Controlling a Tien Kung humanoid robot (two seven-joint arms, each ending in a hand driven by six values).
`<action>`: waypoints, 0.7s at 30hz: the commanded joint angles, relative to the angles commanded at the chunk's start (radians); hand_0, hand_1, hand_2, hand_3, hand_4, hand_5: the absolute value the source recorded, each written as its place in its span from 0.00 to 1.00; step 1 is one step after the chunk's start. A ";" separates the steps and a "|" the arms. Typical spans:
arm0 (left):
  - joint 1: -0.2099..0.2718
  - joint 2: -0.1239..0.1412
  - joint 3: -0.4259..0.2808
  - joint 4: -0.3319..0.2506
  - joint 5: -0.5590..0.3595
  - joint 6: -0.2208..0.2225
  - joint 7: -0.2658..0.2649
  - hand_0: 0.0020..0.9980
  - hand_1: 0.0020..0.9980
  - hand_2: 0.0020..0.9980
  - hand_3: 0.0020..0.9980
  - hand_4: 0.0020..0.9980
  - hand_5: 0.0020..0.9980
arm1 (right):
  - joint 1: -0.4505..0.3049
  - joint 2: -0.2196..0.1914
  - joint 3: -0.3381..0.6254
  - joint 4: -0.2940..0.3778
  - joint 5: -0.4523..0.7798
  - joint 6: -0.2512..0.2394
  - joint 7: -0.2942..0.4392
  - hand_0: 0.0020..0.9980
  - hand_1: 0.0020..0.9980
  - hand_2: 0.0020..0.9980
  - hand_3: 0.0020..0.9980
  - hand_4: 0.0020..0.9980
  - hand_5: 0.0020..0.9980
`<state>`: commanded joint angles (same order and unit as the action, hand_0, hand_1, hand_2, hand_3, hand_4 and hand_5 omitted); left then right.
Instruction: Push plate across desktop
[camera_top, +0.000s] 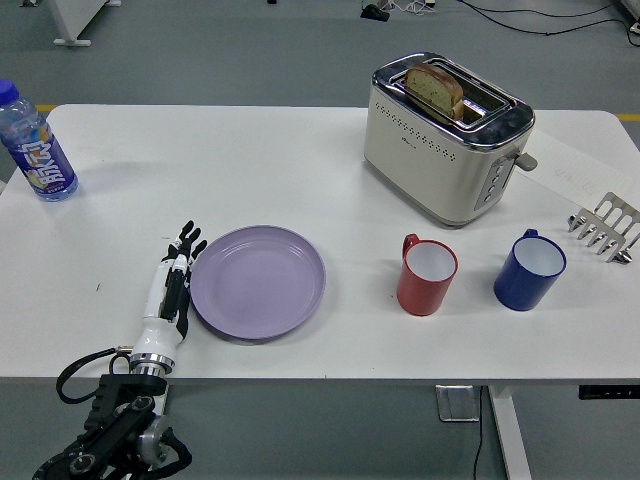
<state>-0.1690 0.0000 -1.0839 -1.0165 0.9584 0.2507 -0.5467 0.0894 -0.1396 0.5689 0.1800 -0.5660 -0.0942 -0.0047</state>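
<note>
Left robot hand (172, 285), fingers straight and grasping nothing, lies flat against the left rim of the purple plate (258, 281) on the tabletop (250, 160). Plate looks light, rigid, slippery; rim contact suits pushing.

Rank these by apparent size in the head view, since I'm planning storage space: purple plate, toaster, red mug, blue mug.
1. toaster
2. purple plate, clearly smaller in picture area
3. red mug and blue mug: look alike, no ranking between them.
</note>
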 joint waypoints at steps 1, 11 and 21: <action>-0.002 0.000 0.004 0.001 -0.002 0.002 -0.001 0.88 0.94 0.99 0.98 0.50 1.00 | 0.000 0.000 0.000 0.000 0.000 0.000 0.001 0.66 0.64 0.72 0.68 0.28 0.28; -0.018 0.000 0.039 -0.002 -0.015 0.005 -0.008 0.88 0.93 0.99 0.97 0.49 1.00 | 0.004 -0.001 -0.001 0.000 0.002 0.002 0.003 0.66 0.64 0.72 0.68 0.29 0.28; -0.030 0.000 0.086 -0.005 -0.023 -0.008 -0.008 0.88 0.93 0.99 0.96 0.49 1.00 | 0.007 -0.002 0.000 0.000 -0.001 0.001 0.004 0.66 0.65 0.73 0.68 0.29 0.29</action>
<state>-0.1992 0.0000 -0.9979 -1.0215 0.9352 0.2431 -0.5547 0.0964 -0.1413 0.5693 0.1800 -0.5668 -0.0927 -0.0004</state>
